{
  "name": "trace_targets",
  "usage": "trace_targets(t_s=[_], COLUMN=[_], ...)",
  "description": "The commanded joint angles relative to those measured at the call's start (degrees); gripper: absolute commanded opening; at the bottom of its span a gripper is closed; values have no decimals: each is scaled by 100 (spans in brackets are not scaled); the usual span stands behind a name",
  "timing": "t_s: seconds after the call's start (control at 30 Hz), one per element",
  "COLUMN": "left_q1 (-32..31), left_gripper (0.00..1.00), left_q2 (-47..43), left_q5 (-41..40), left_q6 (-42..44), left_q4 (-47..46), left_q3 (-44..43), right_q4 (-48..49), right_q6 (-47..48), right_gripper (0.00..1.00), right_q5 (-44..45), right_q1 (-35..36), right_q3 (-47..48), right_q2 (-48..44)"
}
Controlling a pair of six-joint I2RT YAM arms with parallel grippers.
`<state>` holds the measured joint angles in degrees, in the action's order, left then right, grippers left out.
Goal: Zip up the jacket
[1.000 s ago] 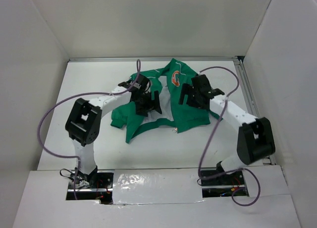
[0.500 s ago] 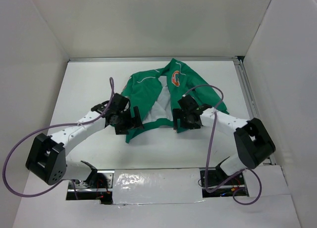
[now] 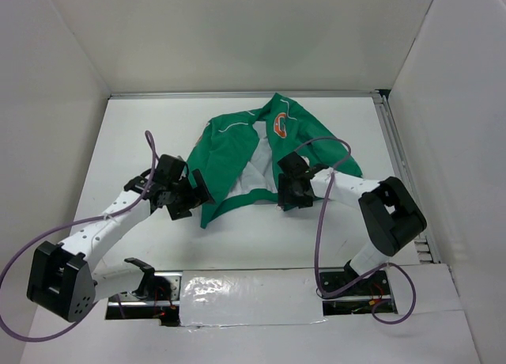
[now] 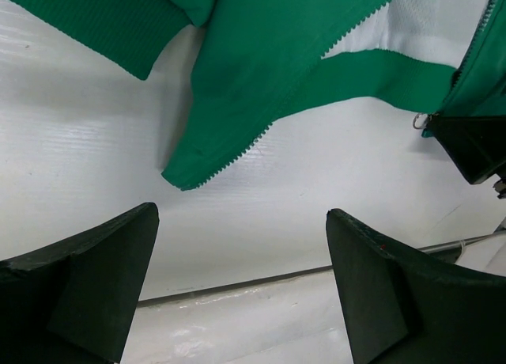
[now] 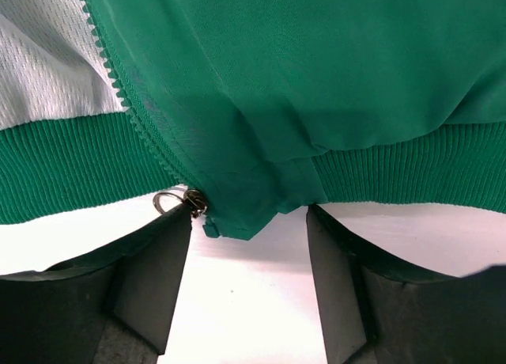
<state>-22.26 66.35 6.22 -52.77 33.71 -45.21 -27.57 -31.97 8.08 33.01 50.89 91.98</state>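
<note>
Both arms stretch forward, low and angled inward toward each other. The left end effector [image 4: 241, 215] gapes wide; the right end effector [image 5: 247, 225] holds its jaws narrower, yet apart.

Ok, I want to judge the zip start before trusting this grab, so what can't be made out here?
Top view: the right gripper covers the zip pull and the hem corner of the jacket.
Right wrist view: the hem corner lies between the open fingertips, so they don't pinch it yet.
Left wrist view: the chest patch is cut off by the top edge.
</note>
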Motion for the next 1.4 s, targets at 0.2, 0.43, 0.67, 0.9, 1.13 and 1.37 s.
trace_targets(t_s=[0.2,0.43,0.67,0.9,1.13,1.37], left_q1=[134,240,389,477,503,495], left_gripper=[99,99,99,99,99,99], left_q2=[-69,-52,-26,80,-34,98], left_q5=[116,213,178,107,230,512], left_q6=[118,329,312,338,329,408], left_q4=[-216,-480,-489,-480,-568,-638], left_q3=[153,293,329,364,618,645], right_q4=[-196,-134,-117,-56,181,1174], right_q6=[-407,-354,-416,-583,-250,366], right_gripper=[76,76,67,33,18,10], right_q5=[149,273,177,247,-51,-1297], right_q1=[73,21,-67,-111,-94,-111], right_q3=[114,192,448,422,255,-220], right_q2=[-611,-587,205,636,277,-689])
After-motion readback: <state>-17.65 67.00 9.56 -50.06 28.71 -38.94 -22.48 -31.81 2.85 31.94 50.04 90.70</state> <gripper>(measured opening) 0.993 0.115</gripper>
